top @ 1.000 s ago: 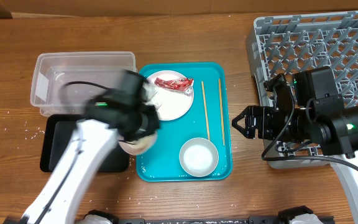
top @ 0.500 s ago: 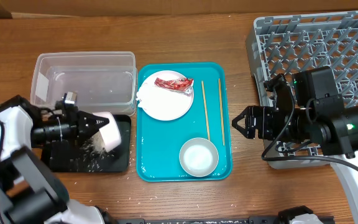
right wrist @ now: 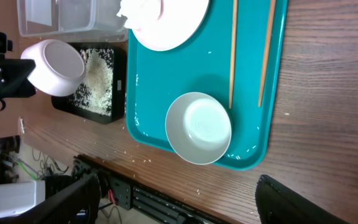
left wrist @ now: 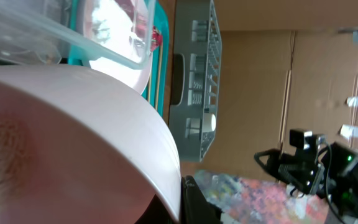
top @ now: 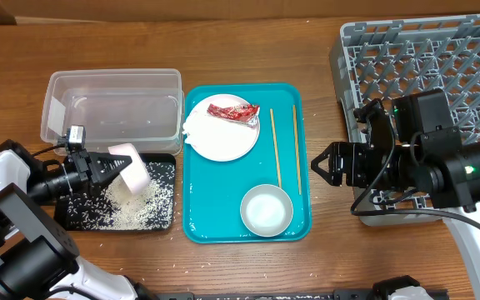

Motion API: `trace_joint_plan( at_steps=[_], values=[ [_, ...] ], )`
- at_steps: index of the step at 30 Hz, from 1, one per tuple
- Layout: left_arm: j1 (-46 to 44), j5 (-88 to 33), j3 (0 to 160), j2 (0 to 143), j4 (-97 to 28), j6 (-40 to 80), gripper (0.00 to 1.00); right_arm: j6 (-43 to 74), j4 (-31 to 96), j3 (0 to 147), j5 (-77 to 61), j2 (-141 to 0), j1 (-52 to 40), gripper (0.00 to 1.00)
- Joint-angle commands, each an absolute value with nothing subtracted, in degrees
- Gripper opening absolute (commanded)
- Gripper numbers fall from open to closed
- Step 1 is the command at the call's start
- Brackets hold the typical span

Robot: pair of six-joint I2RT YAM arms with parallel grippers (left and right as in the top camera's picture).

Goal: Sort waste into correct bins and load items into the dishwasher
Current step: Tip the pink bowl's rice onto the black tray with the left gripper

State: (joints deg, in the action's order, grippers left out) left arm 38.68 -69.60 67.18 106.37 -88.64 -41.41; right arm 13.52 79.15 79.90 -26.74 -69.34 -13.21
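My left gripper (top: 107, 165) is shut on a small pale bowl (top: 132, 172), tipped on its side over the black tray (top: 73, 218). Rice crumbs (top: 144, 205) lie spread in that tray. The bowl fills the lower left of the left wrist view (left wrist: 73, 149). A white plate (top: 223, 133) on the teal tray holds the red wrapper (top: 232, 111) and the white tissue (top: 195, 125). Two chopsticks (top: 276, 148) and a second small bowl (top: 266, 209) lie there too. My right gripper (top: 323, 165) is open and empty beside the grey dish rack (top: 465, 50).
The clear tub (top: 111, 107) stands behind the black tray. The teal serving tray (top: 300, 225) lies mid-table. A few rice grains (right wrist: 138, 160) are scattered on the wood near the table's front edge.
My left arm swung the bowl from the teal tray over to the black tray and tipped it. Rice has spilled into the black tray. The right arm has not moved.
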Motion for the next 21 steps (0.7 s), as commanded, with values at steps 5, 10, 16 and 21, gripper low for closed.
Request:
trace_joint_plan(
  at_steps=[5,10,16,21],
  values=[
    [38.94,-76.12,67.16,106.78,-96.84,-47.70,0.04,13.74,79.24,81.01,-26.61,-69.12,-13.54,0.82],
    [38.59,-73.43,67.24,106.17,-96.66,-50.02,0.04,13.74,78.96,81.01,-26.61,-69.12,-13.54,0.82],
    [37.67,-75.18,66.67,105.03,-96.97,-43.05,0.04,13.74,79.13,81.01,-26.61,-69.12,-13.54,0.81],
    [32.49,-73.12,66.81,99.37,-96.95,-45.04,0.04,13.54,79.20,81.01,-26.59,-69.12,-13.54,0.82]
  ],
)
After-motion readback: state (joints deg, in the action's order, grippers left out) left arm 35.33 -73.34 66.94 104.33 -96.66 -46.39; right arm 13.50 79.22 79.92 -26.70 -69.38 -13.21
